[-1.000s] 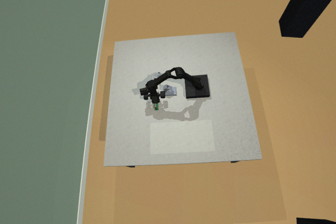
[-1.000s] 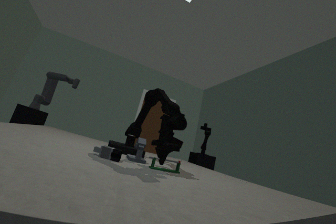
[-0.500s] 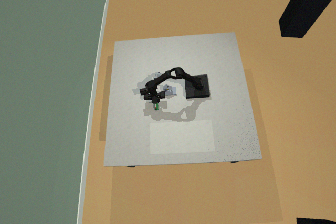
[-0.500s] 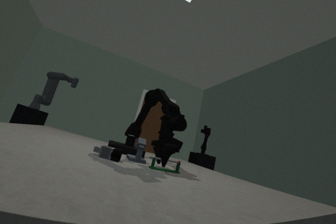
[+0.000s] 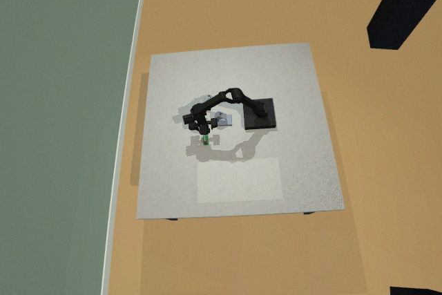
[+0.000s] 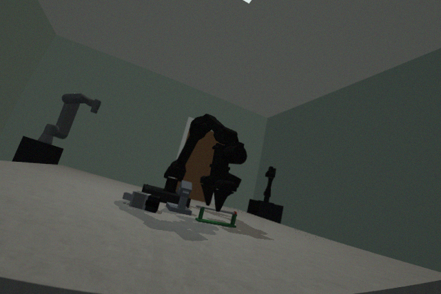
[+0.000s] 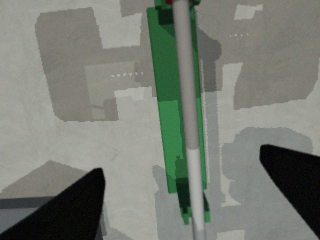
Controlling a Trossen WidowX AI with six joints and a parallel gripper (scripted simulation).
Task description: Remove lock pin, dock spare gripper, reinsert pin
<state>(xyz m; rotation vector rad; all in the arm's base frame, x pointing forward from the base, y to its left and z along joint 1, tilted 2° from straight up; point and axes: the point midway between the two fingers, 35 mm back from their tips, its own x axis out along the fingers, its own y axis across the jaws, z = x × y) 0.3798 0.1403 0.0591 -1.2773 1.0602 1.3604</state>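
Observation:
The lock pin [image 5: 205,137] [image 6: 225,211] [image 7: 186,75] is a thin grey rod with a red end. It lies level across the two posts of the green rack [image 6: 215,222] [image 7: 167,125]. My gripper [image 6: 213,207] [image 7: 183,163] is open and empty. Its fingertips are spread on either side of the pin in the wrist view, close above it; contact is not clear. The blue-grey mount [image 5: 224,119] [image 6: 183,197] stands upright beside the rack, with no pin visible in its socket. The spare gripper [image 5: 207,97] [image 6: 138,200], grey and black, lies on the table beyond the mount, partly hidden by my arm in the top view.
My arm's black base plate [image 5: 268,120] sits on the table [image 5: 178,184], to the right of the mount in the top view. My forearm passes above the area between the mount and the spare gripper. A corner of the mount shows at the wrist view's lower left.

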